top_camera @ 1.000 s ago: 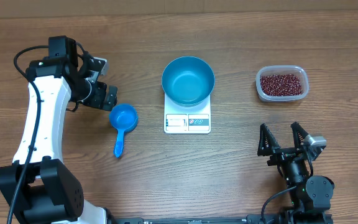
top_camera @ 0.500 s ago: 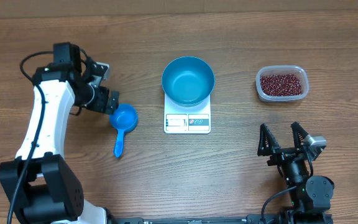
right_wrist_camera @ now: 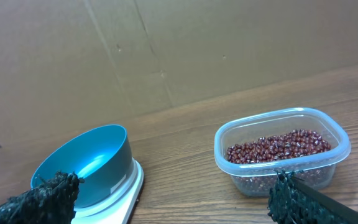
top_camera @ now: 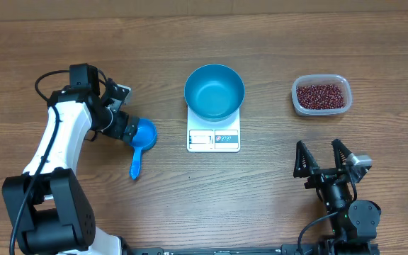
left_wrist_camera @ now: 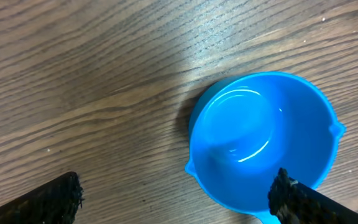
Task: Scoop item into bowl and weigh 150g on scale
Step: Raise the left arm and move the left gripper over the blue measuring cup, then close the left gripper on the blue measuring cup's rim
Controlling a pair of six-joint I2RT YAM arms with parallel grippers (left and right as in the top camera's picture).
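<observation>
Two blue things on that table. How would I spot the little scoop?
Start at the white scale in the middle of the wooden table, with the deep blue bowl on it. Beside it, by the left gripper, lies the scoop. Unlike the bowl, it is small, with a handle.

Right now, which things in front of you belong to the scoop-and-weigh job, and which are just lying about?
Belong to the job:
- red-brown beans in the clear tub
- blue scoop
- blue bowl, sitting on the white scale

Just there:
- only the cardboard wall behind the table; no stray item shows
</observation>
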